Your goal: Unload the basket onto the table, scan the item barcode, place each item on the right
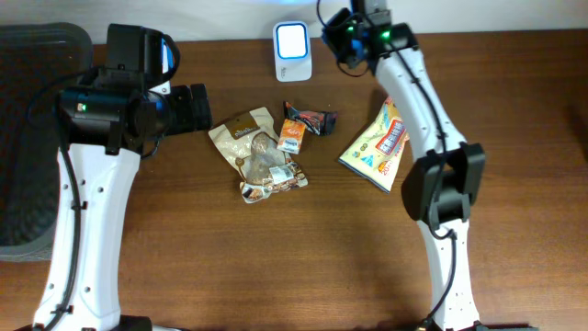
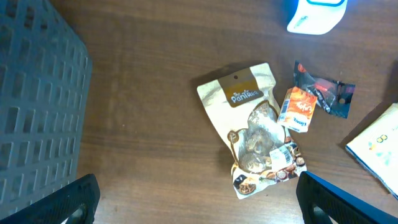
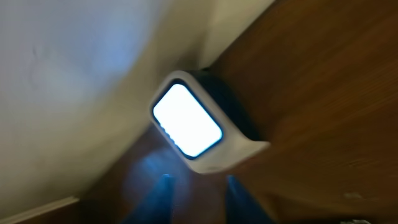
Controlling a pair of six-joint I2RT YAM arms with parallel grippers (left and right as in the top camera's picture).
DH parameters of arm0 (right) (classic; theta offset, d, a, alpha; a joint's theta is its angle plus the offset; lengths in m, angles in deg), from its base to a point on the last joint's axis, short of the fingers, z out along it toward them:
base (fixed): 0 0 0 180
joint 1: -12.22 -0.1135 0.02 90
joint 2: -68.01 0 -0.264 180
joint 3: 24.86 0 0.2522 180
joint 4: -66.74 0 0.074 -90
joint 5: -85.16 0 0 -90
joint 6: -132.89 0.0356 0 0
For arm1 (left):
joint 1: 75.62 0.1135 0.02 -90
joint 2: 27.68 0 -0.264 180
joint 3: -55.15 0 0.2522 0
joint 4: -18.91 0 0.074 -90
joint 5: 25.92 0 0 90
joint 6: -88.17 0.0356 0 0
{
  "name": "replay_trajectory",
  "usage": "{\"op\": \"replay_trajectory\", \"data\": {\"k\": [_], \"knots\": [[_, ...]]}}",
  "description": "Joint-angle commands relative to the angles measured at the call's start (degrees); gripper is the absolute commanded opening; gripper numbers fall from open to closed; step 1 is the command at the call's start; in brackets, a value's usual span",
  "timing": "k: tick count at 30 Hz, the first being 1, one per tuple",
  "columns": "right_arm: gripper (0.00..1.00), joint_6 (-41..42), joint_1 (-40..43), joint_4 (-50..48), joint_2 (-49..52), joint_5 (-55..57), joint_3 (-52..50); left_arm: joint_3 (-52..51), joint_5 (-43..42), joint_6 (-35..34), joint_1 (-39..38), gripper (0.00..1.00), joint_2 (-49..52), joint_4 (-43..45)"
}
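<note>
Brown wooden tabletop (image 1: 276, 267) is filling the scene, with a dark mesh basket (image 1: 28, 138) sitting at its left edge. Beside it the left gripper (image 1: 197, 108) is hovering with fingers spread fully wide, gripping nothing. Near the middle a beige pouch (image 1: 250, 138) is lying flat, with an orange packet (image 1: 292, 136) just beside it on the right and a dark wrapper (image 1: 312, 119) just beyond. Behind them the white scanner (image 1: 292, 51) is glowing at the far edge. The right gripper (image 1: 344, 41) is hanging just beside it, its blurred fingers narrowly parted, nothing showing between them. A yellow bag (image 1: 367, 147) is lying farther right.
</note>
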Motion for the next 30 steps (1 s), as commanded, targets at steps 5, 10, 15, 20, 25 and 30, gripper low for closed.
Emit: {"op": "replay_trajectory", "data": {"k": [5,10,15,20,25,30], "knots": [[0.61,-41.7,-1.88,13.44,-3.91,-5.62,1.42,0.35,0.42,-0.55,0.0,0.99,0.2,-0.13],[0.76,-65.35,-6.6,17.57,-1.46,-5.33,-3.74,0.35,0.42,-0.55,0.0,0.99,0.2,-0.13],[0.8,-68.85,-9.33,8.76,-0.85,-0.28,-11.69,0.35,0.44,-0.55,0.0,0.99,0.2,-0.13],[0.85,-68.85,-9.4,0.55,-0.52,2.36,-18.29,0.35,0.42,-0.55,0.0,0.99,0.2,-0.13],[0.84,-68.83,-8.83,-2.93,-0.31,2.78,-22.99,0.35,0.42,-0.55,0.0,0.99,0.2,-0.13],[0.78,-68.83,-8.5,-2.05,-0.31,2.78,-23.8,0.35,0.42,-0.55,0.0,0.99,0.2,-0.13]]}}
